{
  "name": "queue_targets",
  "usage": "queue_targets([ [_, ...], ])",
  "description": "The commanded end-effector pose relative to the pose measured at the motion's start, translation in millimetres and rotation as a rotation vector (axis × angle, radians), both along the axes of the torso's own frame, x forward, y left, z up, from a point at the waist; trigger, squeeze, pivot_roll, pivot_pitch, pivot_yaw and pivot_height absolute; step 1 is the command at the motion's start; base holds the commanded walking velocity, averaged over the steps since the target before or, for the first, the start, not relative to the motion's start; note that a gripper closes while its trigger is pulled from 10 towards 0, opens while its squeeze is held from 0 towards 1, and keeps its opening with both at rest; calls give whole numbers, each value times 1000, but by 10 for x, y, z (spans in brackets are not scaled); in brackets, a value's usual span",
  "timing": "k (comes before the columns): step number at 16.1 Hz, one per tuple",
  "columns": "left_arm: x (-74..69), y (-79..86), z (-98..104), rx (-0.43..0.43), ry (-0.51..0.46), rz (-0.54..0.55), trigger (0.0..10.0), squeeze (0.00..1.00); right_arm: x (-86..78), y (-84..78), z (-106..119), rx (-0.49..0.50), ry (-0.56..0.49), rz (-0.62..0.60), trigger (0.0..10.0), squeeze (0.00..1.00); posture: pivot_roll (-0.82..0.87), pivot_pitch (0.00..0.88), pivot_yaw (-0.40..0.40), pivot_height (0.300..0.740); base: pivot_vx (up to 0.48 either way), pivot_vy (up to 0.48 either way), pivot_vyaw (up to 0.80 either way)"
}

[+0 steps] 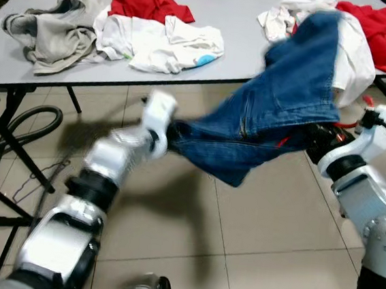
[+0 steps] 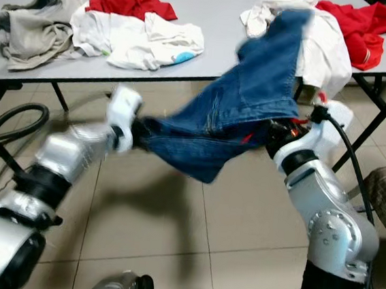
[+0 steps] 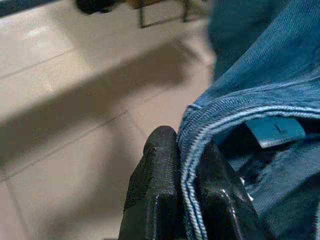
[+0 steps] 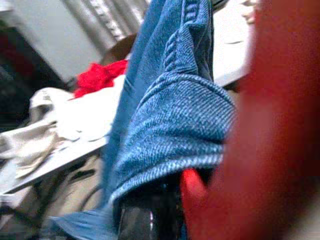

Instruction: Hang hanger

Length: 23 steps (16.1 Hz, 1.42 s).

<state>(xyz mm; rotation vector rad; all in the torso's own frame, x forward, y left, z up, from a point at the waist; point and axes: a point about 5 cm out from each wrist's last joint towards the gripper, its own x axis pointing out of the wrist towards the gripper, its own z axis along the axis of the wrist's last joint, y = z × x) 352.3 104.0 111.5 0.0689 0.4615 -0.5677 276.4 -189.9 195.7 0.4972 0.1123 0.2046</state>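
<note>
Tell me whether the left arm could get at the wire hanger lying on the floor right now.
Probably not as things stand. The left gripper is shut on the hem of the blue jeans, stretched between both arms, so it isn't free. The wire hanger lies on the tiles beside the table leg, below that arm, with nothing covering it.

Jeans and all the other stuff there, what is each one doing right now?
Jeans: held up off the floor between both arms, one end up in the air in front of the table.
Left pincer: shut on the jeans' hem.
Right pincer: under the denim, next to something red; grip unclear.
Table: standing, strewn with clothes.
White shirts: crumpled.
Red garments: crumpled.
Grey garment: in a heap.
</note>
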Motion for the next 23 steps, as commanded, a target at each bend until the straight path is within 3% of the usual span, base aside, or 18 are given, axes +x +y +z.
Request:
queue_targets([
  [1, -44, -88, -54, -8, -5, -56, 0, 0, -24, 9, 90, 25, -16, 16, 10000, 0, -193, 0, 89, 740, 0, 0, 0],
  [5, -117, -103, -258, 40, -33, -84, 118, 0, -57, -8, 54, 60, 37, -2, 10000, 0, -198, 0, 88, 740, 0, 0, 0],
  [6, -111, -98, -214, 9, -58, -97, 6706, 0, -68, -24, 45, 61, 49, -4, 10000, 0, -198, 0, 88, 740, 0, 0, 0],
  [7, -100, -95, -131, -22, -107, -118, 7608, 0, -77, -47, 10, 46, 65, -3, 10000, 0, -197, 0, 87, 740, 0, 0, 0],
  [8, -113, -103, -75, -90, -105, -151, 10000, 0, -88, -59, -40, 2, 82, 12, 10000, 0, -197, 0, 87, 740, 0, 0, 0],
  [9, -118, -102, -52, -115, -105, -160, 10000, 0, -90, -65, -63, -17, 89, 18, 10000, 0, -197, 0, 89, 740, 0, 0, 0],
  [10, -124, -92, -39, -123, -108, -170, 10000, 573, -93, -69, -89, -28, 96, 24, 10000, 0, -197, 0, 89, 740, 0, 0, 0],
  [11, -126, -73, -35, -111, -117, -172, 10000, 1000, -93, -73, -112, -32, 104, 26, 10000, 0, -197, 0, 89, 740, 0, 0, 0],
  [13, -184, -36, -17, -142, -105, -232, 10000, 1000, -83, -117, -177, -74, 132, 10, 10000, 0, -197, 0, 89, 740, 0, 0, 0],
  [15, -222, 17, -52, -110, -76, -255, 10000, 1000, -60, -150, -192, -102, 139, 1, 10000, 0, -186, 0, 84, 740, 0, 0, 0],
  [17, -331, 106, -186, -61, 28, -309, 10000, 1000, -16, -186, -206, -146, 140, -11, 10000, 0, -185, 0, 85, 740, 0, 0, 0],
  [21, -389, 186, -271, -27, 88, -317, 10000, 1000, 13, -207, -215, -165, 142, -18, 10000, 0, -181, 0, 83, 740, 0, 0, 0],
  [23, -399, 141, -211, -84, 82, -345, 10000, 1000, 23, -230, -218, -169, 140, -32, 10000, 0, -183, 0, 83, 740, 0, 0, 0],
])
